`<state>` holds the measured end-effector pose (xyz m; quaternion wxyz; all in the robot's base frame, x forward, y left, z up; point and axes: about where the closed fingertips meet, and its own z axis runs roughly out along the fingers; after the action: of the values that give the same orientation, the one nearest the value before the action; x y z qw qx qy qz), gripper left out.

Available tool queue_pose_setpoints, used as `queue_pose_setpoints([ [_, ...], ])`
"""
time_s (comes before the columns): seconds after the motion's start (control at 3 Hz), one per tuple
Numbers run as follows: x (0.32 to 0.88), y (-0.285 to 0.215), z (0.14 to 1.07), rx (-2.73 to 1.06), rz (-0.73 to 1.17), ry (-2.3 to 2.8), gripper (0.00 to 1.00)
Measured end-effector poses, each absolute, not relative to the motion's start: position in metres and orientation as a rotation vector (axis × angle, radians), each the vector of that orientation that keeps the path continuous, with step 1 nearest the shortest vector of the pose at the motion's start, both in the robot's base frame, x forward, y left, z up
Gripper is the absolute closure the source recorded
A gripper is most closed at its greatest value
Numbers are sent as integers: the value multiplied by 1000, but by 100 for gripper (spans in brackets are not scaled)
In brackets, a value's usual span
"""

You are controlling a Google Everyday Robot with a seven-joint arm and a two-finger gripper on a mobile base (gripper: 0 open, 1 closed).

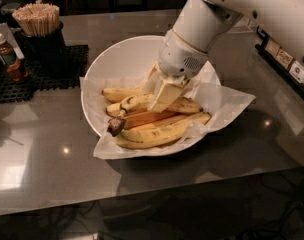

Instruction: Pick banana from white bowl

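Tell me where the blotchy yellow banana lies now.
In the camera view, the curved yellow banana with brown blotches lies mid-frame in the wide white paper-lined bowl, beneath the white gripper.

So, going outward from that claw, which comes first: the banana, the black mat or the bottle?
1. Banana, just below the gripper, in the bowl.
2. Mat, back left on the table.
3. Bottle, at the mat's far left end.
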<state>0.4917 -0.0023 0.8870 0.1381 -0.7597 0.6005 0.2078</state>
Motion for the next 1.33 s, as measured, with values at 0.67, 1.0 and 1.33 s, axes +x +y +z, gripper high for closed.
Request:
queue_pose_setpoints([
  [0.67,452,-55,959,-1966,542,1502,100],
  [1.0,418,-70,997,-1921,476,1358,100],
  [1.33,380,-71,1033,-1953,364,1186,100],
])
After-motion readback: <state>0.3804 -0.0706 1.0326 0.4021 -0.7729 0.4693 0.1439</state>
